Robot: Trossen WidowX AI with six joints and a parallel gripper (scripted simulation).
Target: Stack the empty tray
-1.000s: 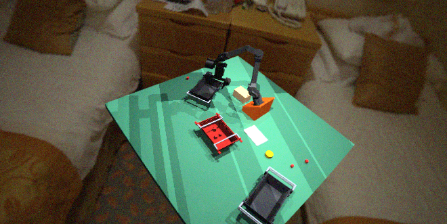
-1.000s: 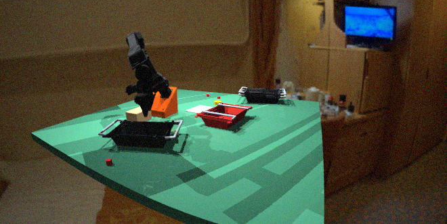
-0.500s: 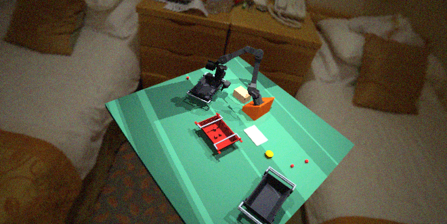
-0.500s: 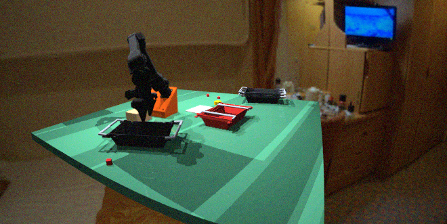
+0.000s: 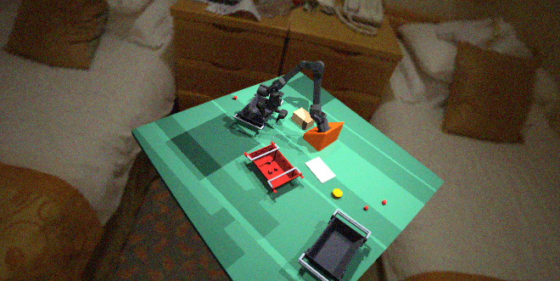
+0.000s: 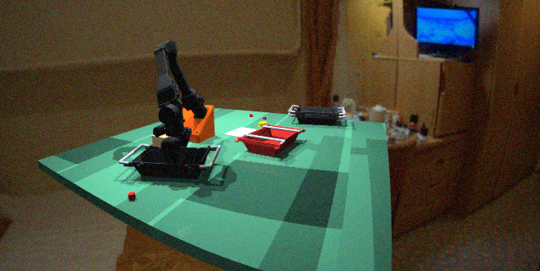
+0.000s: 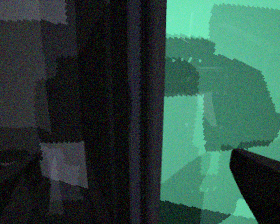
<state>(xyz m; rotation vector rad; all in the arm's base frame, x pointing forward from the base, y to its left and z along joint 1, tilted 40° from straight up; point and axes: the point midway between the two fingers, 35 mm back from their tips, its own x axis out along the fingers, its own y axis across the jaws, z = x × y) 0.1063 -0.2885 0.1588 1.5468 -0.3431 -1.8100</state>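
"What is nearest?"

"From the exterior view, a small red cube [image 5: 235, 98] [image 6: 131, 196], matte and sharp-edged. Just beyond it stands the empty black tray [image 5: 249, 122] [image 6: 168, 171] [image 7: 147, 100], upright on the table, with sloping walls and pale bars swung outward at its ends."

"And the pincer?"

"The gripper [image 5: 268, 114] [image 6: 173, 148] [image 7: 138, 161] is wide open and holds nothing. It is low at this tray; the wrist view is dark, but one wall seems to run between the fingers."

"How will the tray handle?"

"Probably light and stiff, being thin-walled plastic. The smooth wall could slip or tilt if pinched off-centre, so a grip at the middle of a long wall, square to it, looks best."

"Where does it go?"

"Farther on, to the loaded tray [image 5: 276, 183] [image 6: 266, 147], glossy red. Its two slim, rigid-looking bars already lie across the top, above small hard-edged blocks [image 5: 270, 172]. The empty one must settle level on both."

"Beyond that?"

"A smooth yellow disc [image 5: 337, 193] [image 6: 263, 124], and farthest a second dark tray [image 5: 335, 250] [image 6: 315, 115] with pale metallic-looking bars."
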